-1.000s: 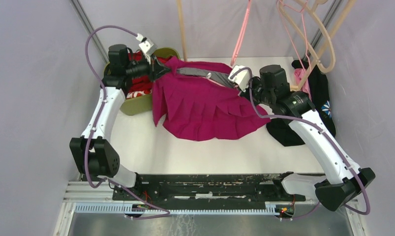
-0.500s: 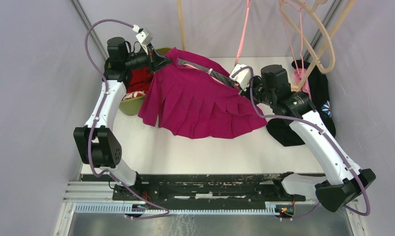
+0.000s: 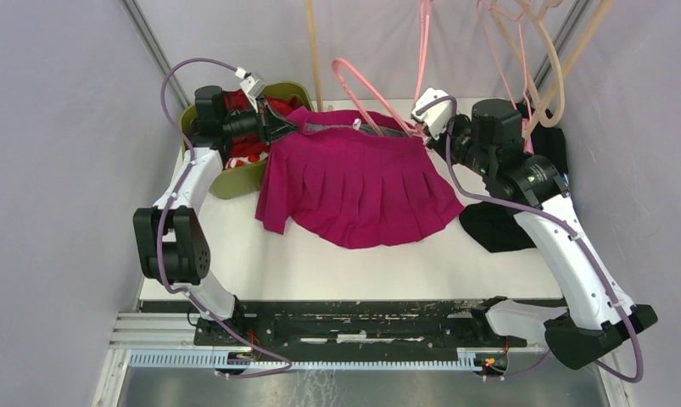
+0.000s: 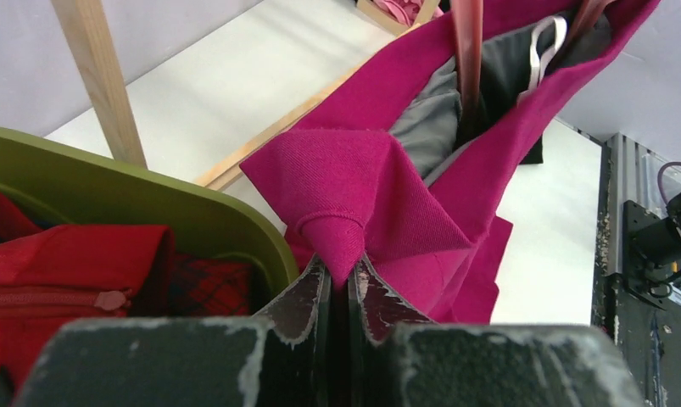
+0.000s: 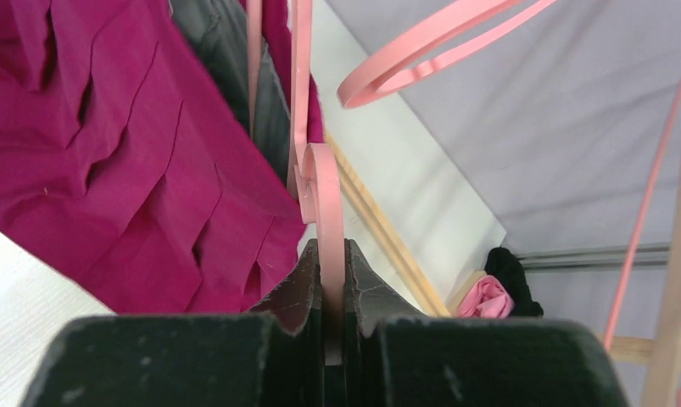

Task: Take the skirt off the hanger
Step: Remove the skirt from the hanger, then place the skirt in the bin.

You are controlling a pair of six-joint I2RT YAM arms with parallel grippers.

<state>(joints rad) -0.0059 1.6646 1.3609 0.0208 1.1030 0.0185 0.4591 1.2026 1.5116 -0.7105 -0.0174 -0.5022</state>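
Right gripper (image 5: pixel 326 254): pinching the pink hanger (image 5: pixel 324 191) at lower centre.
Skirt (image 5: pixel 108 153): draping around the hanger, filling the frame's left.

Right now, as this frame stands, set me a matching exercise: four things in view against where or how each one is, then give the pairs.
Things:
1. skirt
2. pink hanger
3. green bin
4. black garment

States:
A. pinched in the right gripper
B. holding red clothes
C. lying at the right side of the table
D. corner pinched in the left gripper

Pairs: 1-D, 2-A, 3-B, 4-C
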